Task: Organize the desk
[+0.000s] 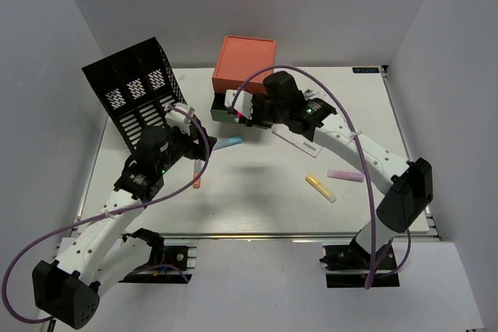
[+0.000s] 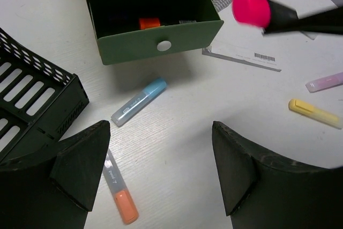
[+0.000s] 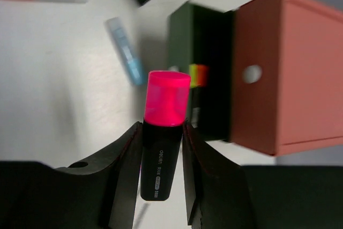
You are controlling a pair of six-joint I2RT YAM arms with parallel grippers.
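The right pincer (image 3: 161,135) is holding a pink pen (image 3: 167,100) by its black body, and the pink end sticks out in front. The pen is close to the open green drawer (image 2: 161,38) of the little orange box (image 1: 245,60).

I think the pen could bump the front wall of the drawer or the edge of the box above it, because the gap is small. A bump could push the drawer shut or slide the box. If the pincer lets go too soon, the pen would drop on the white surface (image 1: 264,184) and might roll away. The two arms are also near each other, so they could knock together.

The right arm reaches from its base across to the far middle of the surface, with its pincer just beside the drawer. The left arm is bent, and the left pincer (image 2: 159,132) is wide and holds nothing. It hangs over the surface next to the black tray (image 1: 136,91), above a blue pen (image 2: 139,102) and an orange pen (image 2: 120,197). A yellow pen (image 2: 313,112) and a pale purple pen (image 2: 327,81) lie off to the right. The surface lies under everything, big and flat.
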